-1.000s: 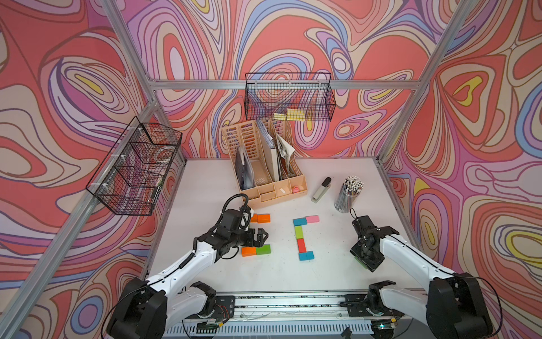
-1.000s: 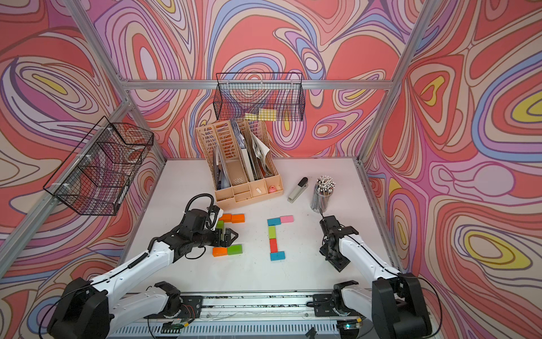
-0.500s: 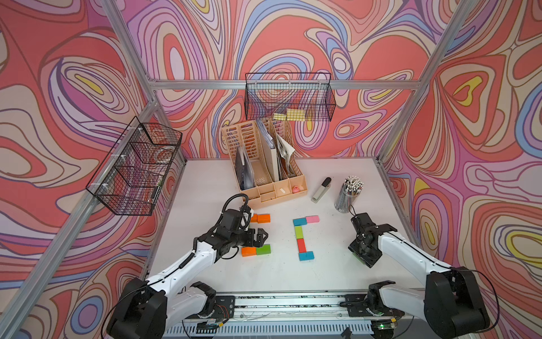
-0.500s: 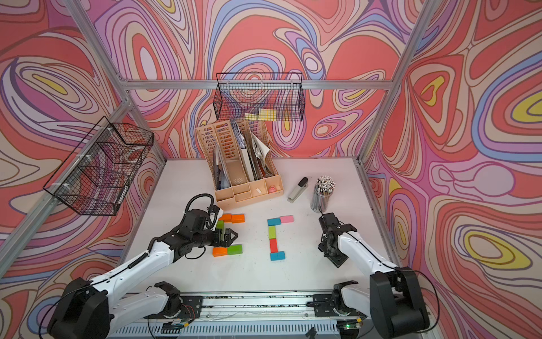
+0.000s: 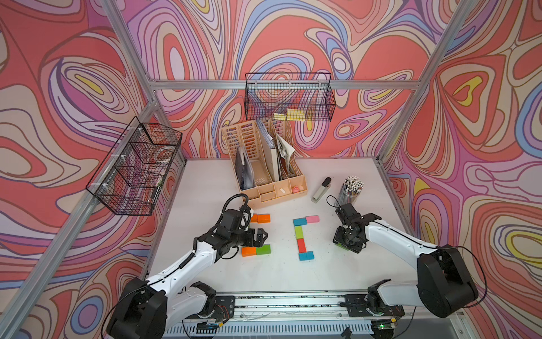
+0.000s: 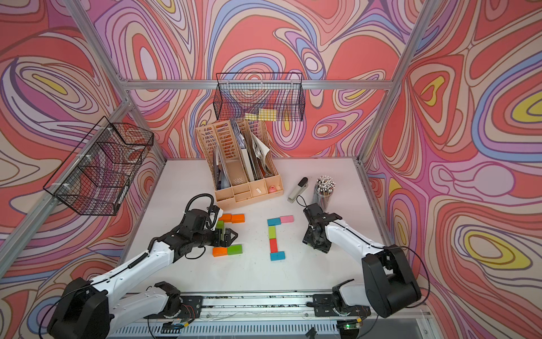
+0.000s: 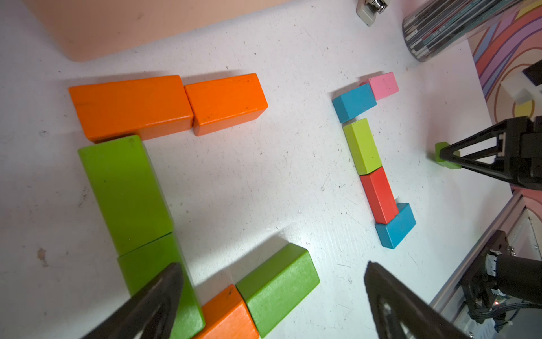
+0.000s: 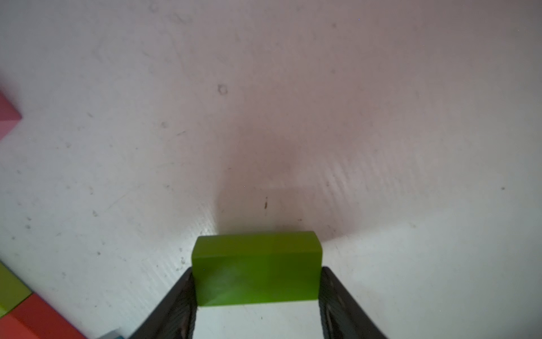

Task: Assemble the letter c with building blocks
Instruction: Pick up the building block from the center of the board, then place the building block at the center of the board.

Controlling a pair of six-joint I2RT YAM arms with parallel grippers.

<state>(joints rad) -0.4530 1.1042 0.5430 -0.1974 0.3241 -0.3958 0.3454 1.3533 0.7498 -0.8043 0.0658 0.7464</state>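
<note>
Two bracket-shaped rows of building blocks lie on the white table. The left row has orange blocks [image 5: 261, 218] at the far end and an orange block [image 5: 248, 251] with a green block [image 5: 263, 249] at the near end. Its green side [image 7: 126, 190] shows in the left wrist view. My left gripper [image 5: 261, 236] hovers open just over this row, holding nothing. The right row runs pink [image 5: 312, 218], blue [image 5: 299, 221], lime [image 5: 299, 232], red [image 5: 301, 245], blue [image 5: 306, 256]. To its right, low over the table, my right gripper [image 8: 258, 293] is shut on a green block [image 8: 258, 268].
A beige file organiser [image 5: 272, 176] stands behind the blocks. A white stapler [image 5: 321, 190] and a cup of pencils [image 5: 350, 190] sit at the back right. Wire baskets hang on the left wall [image 5: 135, 167] and back wall [image 5: 289, 98].
My right gripper has moved left and a little farther back with the green block, nearer the right row. The left arm has not moved.
</note>
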